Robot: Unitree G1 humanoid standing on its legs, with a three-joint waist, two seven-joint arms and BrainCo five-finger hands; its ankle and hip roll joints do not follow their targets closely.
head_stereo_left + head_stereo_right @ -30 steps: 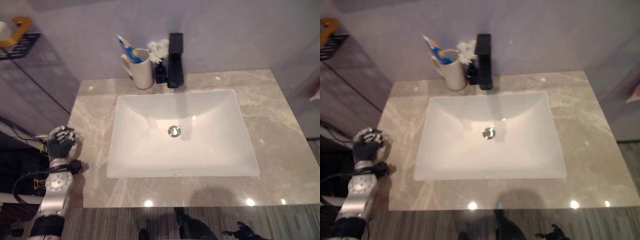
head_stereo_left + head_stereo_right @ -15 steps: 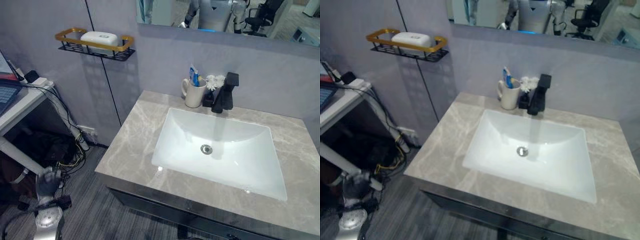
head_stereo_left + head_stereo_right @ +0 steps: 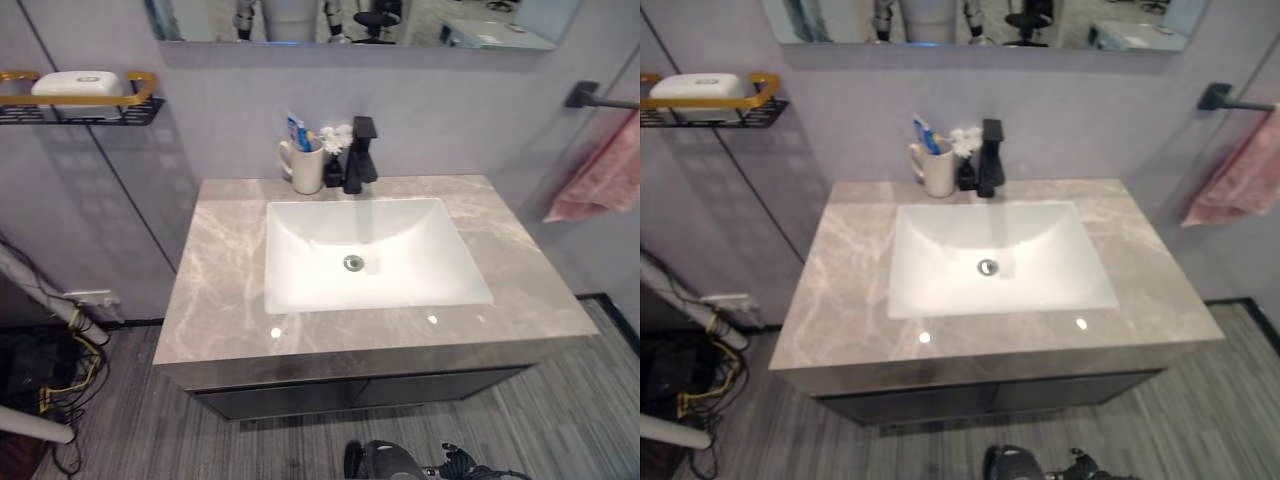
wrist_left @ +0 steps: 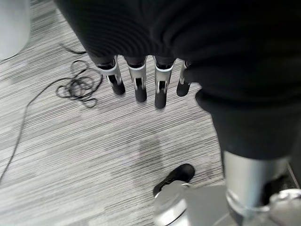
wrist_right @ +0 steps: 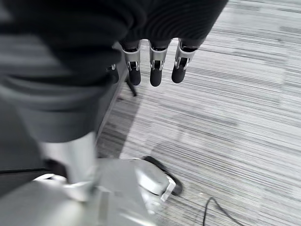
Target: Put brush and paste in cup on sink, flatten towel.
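Observation:
A cream cup [image 3: 307, 168] stands at the back of the stone counter, left of the black faucet [image 3: 358, 155]. A blue toothbrush and a paste tube [image 3: 296, 132] stick up out of it. A pink towel [image 3: 608, 175] hangs bunched from a dark bar [image 3: 1230, 98] on the right wall. My left hand [image 4: 141, 80] hangs over the striped floor, fingers straight, holding nothing. My right hand [image 5: 157, 61] also hangs over the floor, fingers straight and empty.
The white basin [image 3: 300, 290] is set in the grey marbled counter [image 3: 220, 290]. A white flower ornament [image 3: 335, 137] sits by the faucet. A gold-railed shelf with a soap box [image 3: 75, 95] is on the back wall at left. Cables [image 3: 60, 370] lie on the floor at left.
The camera has pulled back and swung right, so the whole vanity and the towel now show. My left hand has dropped from beside the counter. Cup, brush and paste stay put.

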